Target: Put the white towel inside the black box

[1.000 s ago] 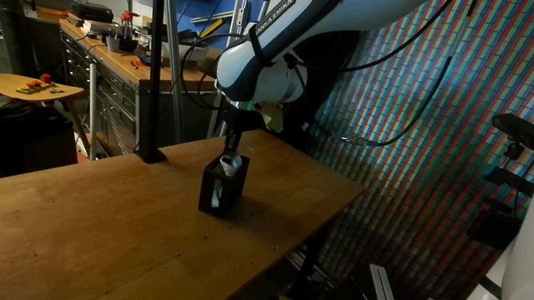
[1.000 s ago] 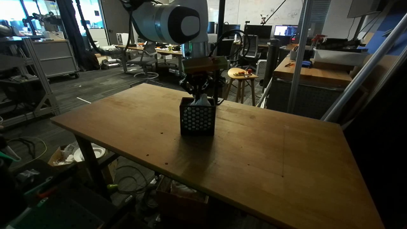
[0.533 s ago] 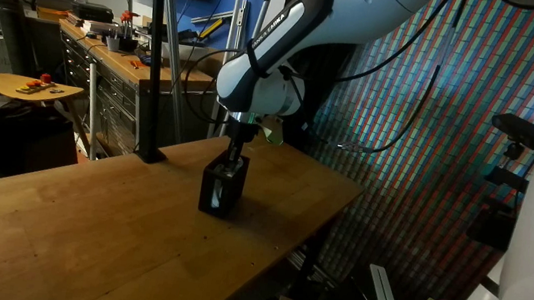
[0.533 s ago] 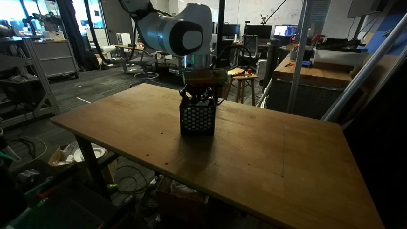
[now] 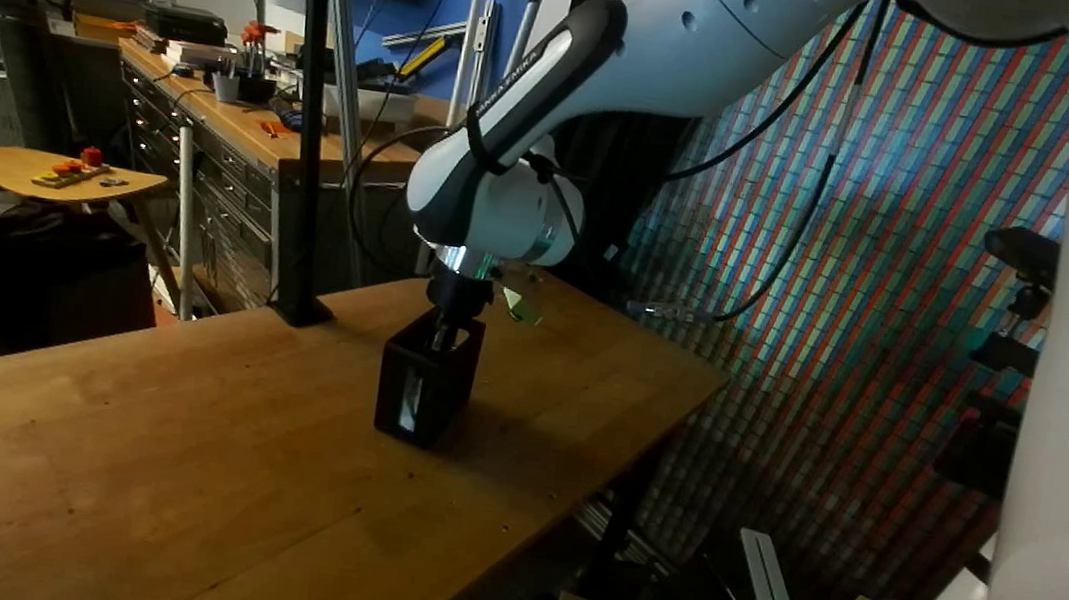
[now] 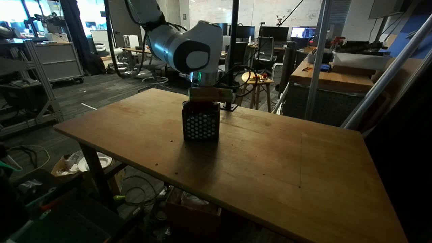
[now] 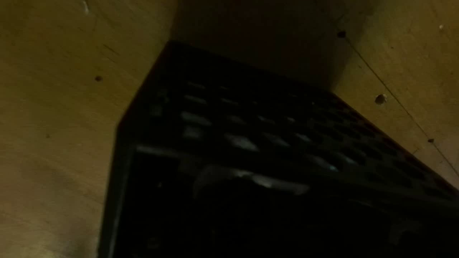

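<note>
Where black box (image 5: 432,387) is perforated, towel (image 5: 410,401) shows inside.

The black honeycomb-sided box (image 5: 437,396) is stood upright on the wooden table (image 5: 174,460). Inside, the white cloth towel (image 5: 410,403) is glimpsed through openings.

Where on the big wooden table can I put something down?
In an exterior view, the wooden table has bare wood between the black box and the table's right end, and between box and left end. It's crowded at the box, where the gripper reaches in, and at the far edge by the black post.
</note>
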Controlling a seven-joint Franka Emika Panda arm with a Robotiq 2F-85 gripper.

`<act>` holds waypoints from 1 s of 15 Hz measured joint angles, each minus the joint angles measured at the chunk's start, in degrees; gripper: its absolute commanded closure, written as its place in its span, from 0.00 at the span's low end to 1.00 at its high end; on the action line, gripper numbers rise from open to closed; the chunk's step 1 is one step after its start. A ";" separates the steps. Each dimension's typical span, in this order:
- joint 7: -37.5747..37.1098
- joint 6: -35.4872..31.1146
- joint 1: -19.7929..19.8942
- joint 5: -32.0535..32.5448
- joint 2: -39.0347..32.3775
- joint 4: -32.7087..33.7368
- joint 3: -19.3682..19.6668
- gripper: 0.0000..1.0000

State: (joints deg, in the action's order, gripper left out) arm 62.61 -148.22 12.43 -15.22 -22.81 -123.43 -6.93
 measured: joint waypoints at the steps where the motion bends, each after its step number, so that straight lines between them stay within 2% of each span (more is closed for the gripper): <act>1: 1.12 -0.53 0.60 -1.80 -0.51 0.00 -0.87 1.00; 7: 7.33 -1.27 4.38 -10.69 -1.92 -0.21 -4.12 1.00; 12: 7.75 -1.19 4.86 -10.38 0.01 -1.72 -2.97 1.00; 15: 7.55 -0.73 4.22 -6.56 3.91 -3.16 -1.17 1.00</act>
State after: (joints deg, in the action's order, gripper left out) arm 70.16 -148.96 16.65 -21.78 -18.90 -126.59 -8.09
